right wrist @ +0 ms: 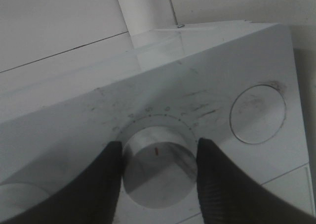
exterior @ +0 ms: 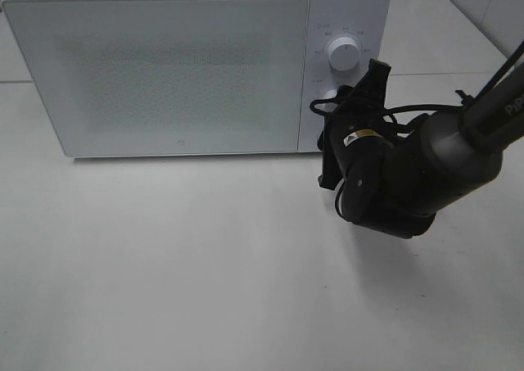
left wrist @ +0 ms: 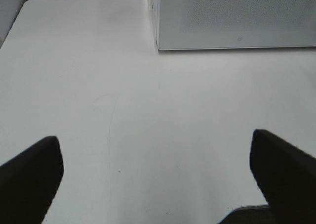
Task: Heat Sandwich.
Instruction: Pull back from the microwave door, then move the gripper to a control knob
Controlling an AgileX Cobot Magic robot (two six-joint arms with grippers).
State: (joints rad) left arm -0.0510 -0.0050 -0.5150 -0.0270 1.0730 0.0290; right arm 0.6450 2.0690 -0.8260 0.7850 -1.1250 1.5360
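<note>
Nearest, the left jaws hang released and wide apart over bare counter (left wrist: 148, 135), holding nothing, so no trouble is likely there. Further in, the right arm (exterior: 426, 166) reaches to the microwave (exterior: 360, 11), and the right jaws are clenched on the sides of the lower knob (right wrist: 157, 164), one finger on each side. That knob looks smooth and round, so the likeliest fault is a slip: the wrist turns and the knob does not follow, or it jumps and sets far too long a time. A push straight in could also shove the microwave back on the counter. A loop of cable (exterior: 323, 105) sits close by and might snag. The upper knob (exterior: 342, 53) stands free. The door (exterior: 164, 76) is shut and the sandwich is not visible in any view. It is probably inside, but if not, the oven would run empty.
</note>
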